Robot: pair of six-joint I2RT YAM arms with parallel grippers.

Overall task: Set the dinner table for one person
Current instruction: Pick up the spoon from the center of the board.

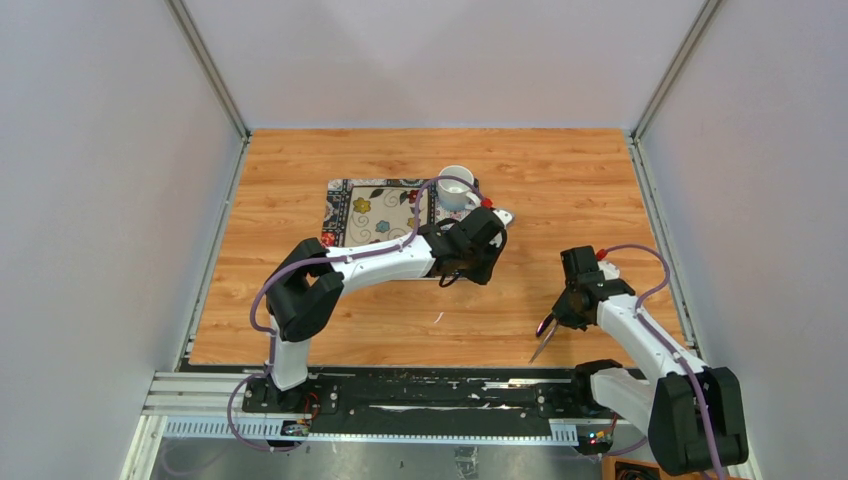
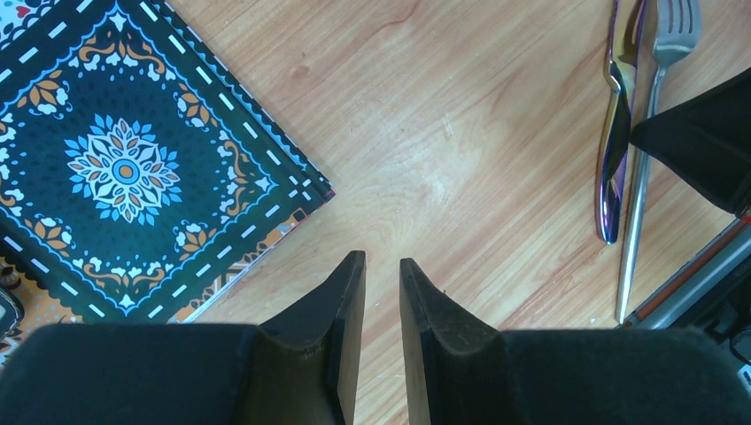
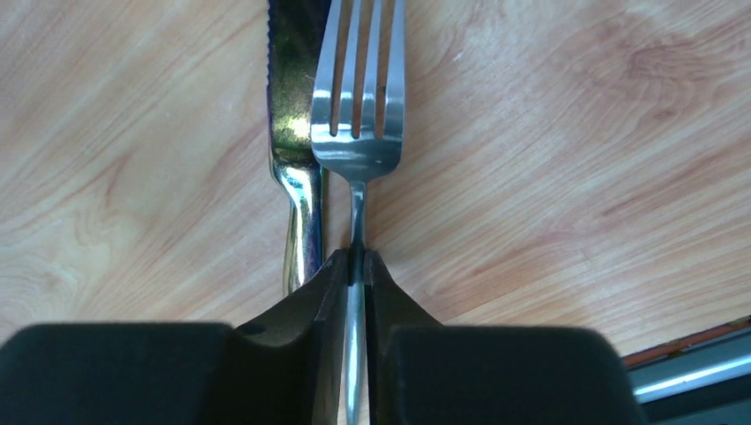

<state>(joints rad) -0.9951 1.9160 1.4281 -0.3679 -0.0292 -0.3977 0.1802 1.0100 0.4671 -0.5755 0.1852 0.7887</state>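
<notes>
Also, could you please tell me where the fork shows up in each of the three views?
Top external: fork low right of centre, a thin silver line.
Left wrist: fork at the upper right, handle running down.
Right wrist: fork top centre, handle pinched between the right fingers.
Shared landmark: the knife lying alongside it.

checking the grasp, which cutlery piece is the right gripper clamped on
The silver steel fork: its thin stem sits inside the right gripper, while the shiny serrated knife lies just outside it.
</notes>
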